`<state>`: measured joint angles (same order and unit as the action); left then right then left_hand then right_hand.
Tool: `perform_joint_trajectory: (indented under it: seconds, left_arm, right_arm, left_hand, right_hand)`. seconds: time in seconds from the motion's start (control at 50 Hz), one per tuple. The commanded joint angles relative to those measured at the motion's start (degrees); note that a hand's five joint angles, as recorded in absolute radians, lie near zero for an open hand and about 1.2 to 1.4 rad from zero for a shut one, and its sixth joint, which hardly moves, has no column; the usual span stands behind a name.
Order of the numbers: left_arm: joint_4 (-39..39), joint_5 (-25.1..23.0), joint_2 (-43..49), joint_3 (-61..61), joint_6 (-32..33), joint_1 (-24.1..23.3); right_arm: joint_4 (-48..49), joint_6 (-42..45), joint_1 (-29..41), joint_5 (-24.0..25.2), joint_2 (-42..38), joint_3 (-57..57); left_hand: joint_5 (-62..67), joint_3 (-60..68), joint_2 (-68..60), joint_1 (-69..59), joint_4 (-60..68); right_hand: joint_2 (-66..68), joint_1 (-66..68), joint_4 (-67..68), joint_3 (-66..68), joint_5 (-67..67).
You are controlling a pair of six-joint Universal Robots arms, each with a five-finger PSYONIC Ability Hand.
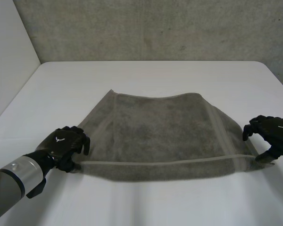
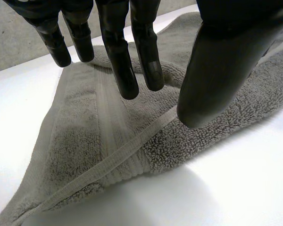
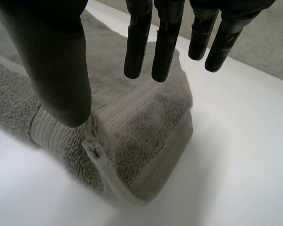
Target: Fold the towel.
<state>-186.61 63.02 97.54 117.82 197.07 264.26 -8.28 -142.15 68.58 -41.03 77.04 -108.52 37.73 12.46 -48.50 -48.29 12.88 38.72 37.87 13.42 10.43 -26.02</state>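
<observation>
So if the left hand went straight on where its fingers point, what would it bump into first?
The towel, most likely. The left hand points its straight fingers down at the towel's corner, so they would touch the cloth before the table. How big the gap is, I cannot tell.

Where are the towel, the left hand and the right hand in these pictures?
towel (image 1: 165, 134): head view, the middle of its grey surface.
left hand (image 1: 62, 142): head view, the back of the hand.
right hand (image 1: 275, 132): head view, the back of the hand.
</observation>
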Motion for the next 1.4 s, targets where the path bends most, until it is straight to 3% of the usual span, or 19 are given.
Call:
perform_joint_trajectory:
  seconds: [0.02, 0.46, 0.52, 0.62, 0.88, 1.18, 1.28, 1.32, 1.4]
  left_arm:
    - [-0.16, -0.10, 0.63, -0.14, 0.34, 0.21]
    - [-0.07, -0.01, 3.80, -0.14, 2.80, 3.46]
    - [-0.07, -0.01, 3.27, -0.31, 2.80, 3.99]
    - [-0.07, -0.01, 2.74, -0.40, 2.80, 4.69]
    - [-0.25, -0.36, 4.32, -0.75, 9.74, 7.50]
    - [-2.44, -0.27, 9.33, -1.98, 10.18, 7.06]
    - [-3.50, -0.27, 11.09, -3.30, 10.18, 6.89]
    - [-3.41, -0.45, 12.32, -4.00, 10.18, 6.89]
    - [-3.06, -0.45, 12.50, -4.62, 10.09, 7.15]
  right_arm:
    - [2.39, -2.08, 2.61, -1.16, -0.57, 0.50]
    - [3.27, -1.03, 4.02, -2.65, -5.32, -0.64]
    - [3.09, -1.03, 4.11, -2.83, -6.72, -0.47]
    - [3.09, -1.03, 3.85, -2.48, -7.08, -0.20]
    - [2.92, -1.73, 1.83, -1.95, -5.41, 0.32]
    - [2.74, -2.26, 1.38, -1.77, -5.41, 0.32]
    - [2.65, -2.26, 1.38, -1.86, -5.41, 0.32]
    - [2.65, -2.26, 1.21, -1.86, -5.23, 0.41]
    - [2.21, -2.35, 1.12, -1.86, -4.44, 1.11]
  left_hand:
    - [-1.69, -2.46, 2.45, 2.25, -2.88]
    - [-1.69, -2.46, 2.45, 2.25, -2.88]
    - [-1.69, -2.46, 2.45, 2.25, -2.88]
    - [-2.20, -2.46, 2.96, 2.75, -2.88]
    - [-2.53, -2.46, 3.29, 3.09, -2.88]
    - [-0.85, -2.46, 1.61, 1.41, -2.88]
    - [7.22, -2.46, -6.46, -6.67, -2.88]
    - [27.95, -2.46, -27.18, -27.39, -2.88]
    - [32.27, -2.46, -31.50, -31.71, -2.88]
  right_hand:
    - [-2.23, -1.38, -3.42, -0.43, -0.47]
    - [6.18, 7.03, -3.42, -0.43, -8.88]
    - [12.24, 13.09, -3.42, -0.43, -14.94]
    - [41.20, 42.06, -3.42, -0.43, -43.91]
    - [41.28, 42.13, -3.42, -0.43, -43.98]
    - [41.28, 42.13, -3.42, -0.43, -43.98]
    - [41.28, 42.13, -3.42, -0.43, -43.98]
    - [41.28, 42.13, -3.42, -0.43, -43.98]
    - [41.28, 42.13, -3.42, -0.43, -43.98]
